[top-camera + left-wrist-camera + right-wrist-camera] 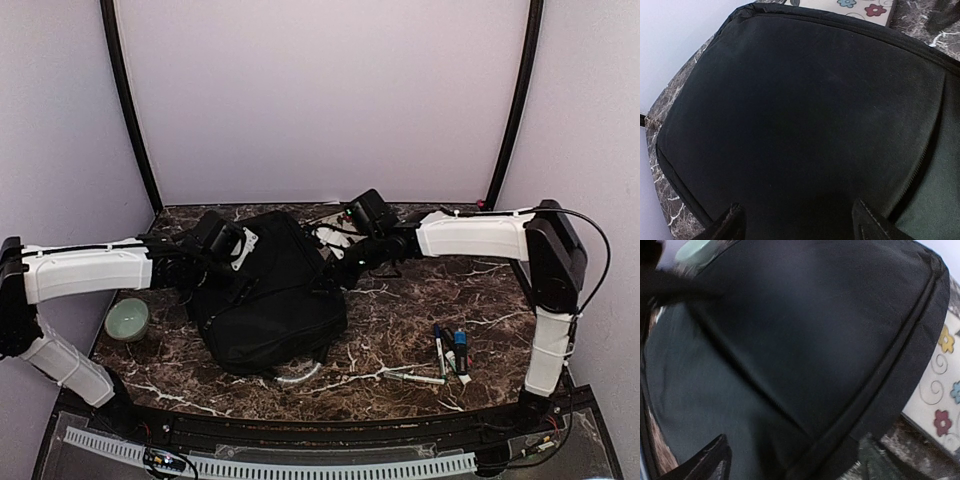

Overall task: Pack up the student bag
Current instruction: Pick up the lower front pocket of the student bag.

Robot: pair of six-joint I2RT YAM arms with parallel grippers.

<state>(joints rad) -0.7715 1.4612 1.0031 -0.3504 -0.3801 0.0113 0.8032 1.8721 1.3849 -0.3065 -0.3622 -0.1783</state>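
Much is hidden here; in both wrist views black cloth fills nearly the whole picture and its outline is cut off, so only the top view shows the student bag (pixel 265 300), a large black soft fabric backpack, whole. It lies in the middle of the dark brown marble-patterned table (pixel 400 310), between the two arms, and its curved grey-white handle (pixel 297 376) peeks out at the near side. Of the left gripper (pixel 802 225) only two dark finger stubs show at the lower edge, their tips cut off; they stand wide apart over flat fabric, with no fold pinched between them. The right gripper (pixel 792 467) is likewise spread wide; the thick seamed edge of the bag runs between its fingers, but no grip on it shows. Behind the bag one flat pale item printed with coloured flowers (pixel 940 400) is mostly covered; what it is I cannot tell. There is one small round pale green bowl (pixel 128 320) near the bag's left side. To the right, well apart from the bag, lies a small group of thin pens and markers (pixel 450 352), three or four; they are too small to count surely.
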